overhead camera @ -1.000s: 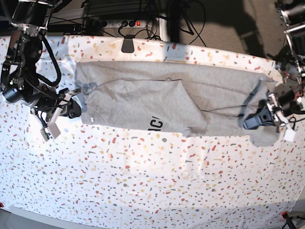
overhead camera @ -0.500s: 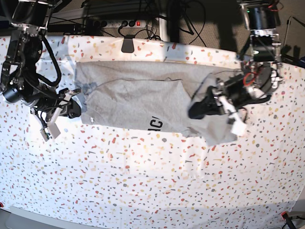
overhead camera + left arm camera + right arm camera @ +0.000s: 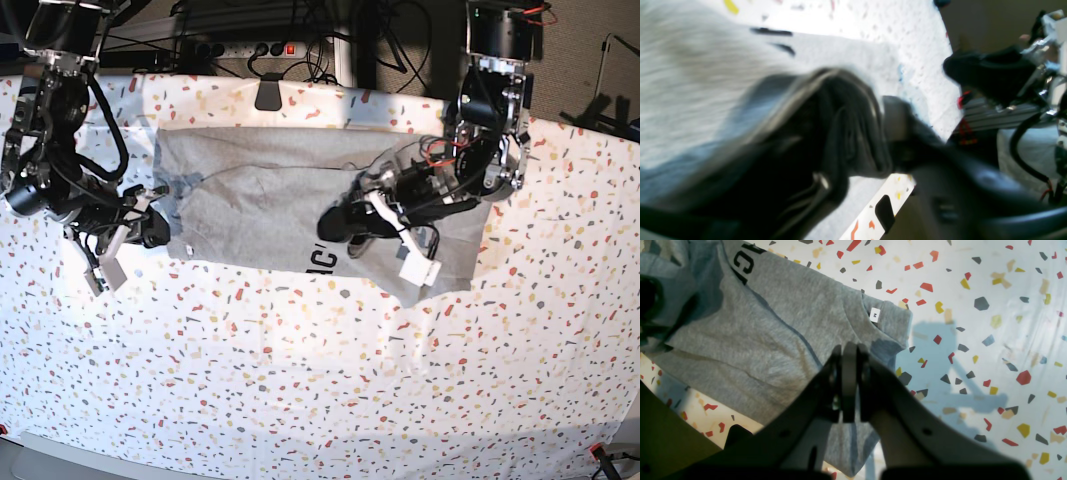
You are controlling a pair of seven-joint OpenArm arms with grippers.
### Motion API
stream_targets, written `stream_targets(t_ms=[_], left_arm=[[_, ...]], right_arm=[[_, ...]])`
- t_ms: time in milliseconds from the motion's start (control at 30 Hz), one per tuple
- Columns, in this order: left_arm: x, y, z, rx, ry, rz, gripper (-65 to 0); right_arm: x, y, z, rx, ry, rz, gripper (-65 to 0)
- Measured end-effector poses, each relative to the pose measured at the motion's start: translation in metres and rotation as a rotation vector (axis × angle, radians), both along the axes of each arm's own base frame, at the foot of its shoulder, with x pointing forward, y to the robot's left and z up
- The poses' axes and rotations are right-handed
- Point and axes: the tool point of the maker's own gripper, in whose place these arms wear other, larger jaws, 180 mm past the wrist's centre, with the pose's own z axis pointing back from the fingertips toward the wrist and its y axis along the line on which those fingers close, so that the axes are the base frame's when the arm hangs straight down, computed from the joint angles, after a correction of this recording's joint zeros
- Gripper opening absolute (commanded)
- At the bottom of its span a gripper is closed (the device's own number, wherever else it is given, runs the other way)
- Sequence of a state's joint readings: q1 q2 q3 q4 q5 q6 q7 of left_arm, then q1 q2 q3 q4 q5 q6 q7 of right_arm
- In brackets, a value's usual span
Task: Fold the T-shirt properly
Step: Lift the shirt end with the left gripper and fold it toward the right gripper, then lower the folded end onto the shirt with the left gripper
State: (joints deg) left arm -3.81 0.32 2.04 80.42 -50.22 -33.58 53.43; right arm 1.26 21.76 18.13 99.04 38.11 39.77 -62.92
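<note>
Seen from above, a table [image 3: 300, 400] draped in white cloth speckled with red, yellow and grey flecks fills the base view. At the left, the right gripper [image 3: 150, 228] hovers empty above the T-shirt [image 3: 255, 195], its black jaws pressed flat together well above the cloth; the wrist view shows them meeting [image 3: 848, 373] beside a small white size tag [image 3: 875, 314]. The shirt is soft heather-grey knit, lying lengthwise across the table's far half, with part of its bold black lettering [image 3: 325, 262] showing at the near edge. Toward the right, the left gripper [image 3: 345, 225] is letting go of a bunched grey fold, lifted over the shirt's middle; its wrist view is blurred, showing dark jaws wrapped in fabric [image 3: 826, 133].
</note>
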Motion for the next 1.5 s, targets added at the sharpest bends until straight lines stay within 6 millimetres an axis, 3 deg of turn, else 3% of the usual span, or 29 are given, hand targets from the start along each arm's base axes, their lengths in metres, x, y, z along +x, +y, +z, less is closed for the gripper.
stream_targets(t_ms=[133, 233, 300, 400, 500, 767, 967, 1200, 1500], left_arm=[[0.007, -0.004, 0.021, -0.082, -0.035, -0.011, -29.8], [0.021, -0.006, 0.050, -0.078, -0.128, -0.044, -29.8], [0.029, -0.003, 0.066, -0.021, -0.195, -0.073, -29.8], [0.042, 0.013, 0.073, 0.132, -0.278, -0.063, -29.8], [0.048, 0.035, 0.060, 0.245, -0.257, -0.021, -29.8], [0.027, 0.068, 0.004, 0.438, -0.150, 0.010, -29.8], [0.029, 0.091, -0.017, 0.569, -0.180, 0.109, -29.8], [0.031, 0.089, -0.017, 0.559, -0.179, 0.125, -29.8], [0.030, 0.061, -0.031, 0.489, -0.165, 0.125, -29.8]], right_arm=[[0.000, 0.001, 0.001, 0.009, -0.002, 0.003, -65.0], [0.000, 0.002, 0.001, 0.011, -0.003, 0.003, -65.0], [0.000, 0.002, 0.001, 0.010, -0.002, 0.003, -65.0], [0.000, 0.002, 0.001, 0.011, -0.002, 0.003, -65.0], [0.000, 0.002, 0.001, 0.011, -0.002, 0.003, -65.0], [0.000, 0.002, 0.001, 0.011, -0.002, 0.003, -65.0], [-0.001, 0.001, 0.000, 0.007, 0.005, 0.004, -65.0], [-0.001, 0.001, 0.000, 0.008, 0.004, 0.004, -65.0], [-0.003, 0.000, -0.003, -0.001, 0.024, 0.006, -65.0]])
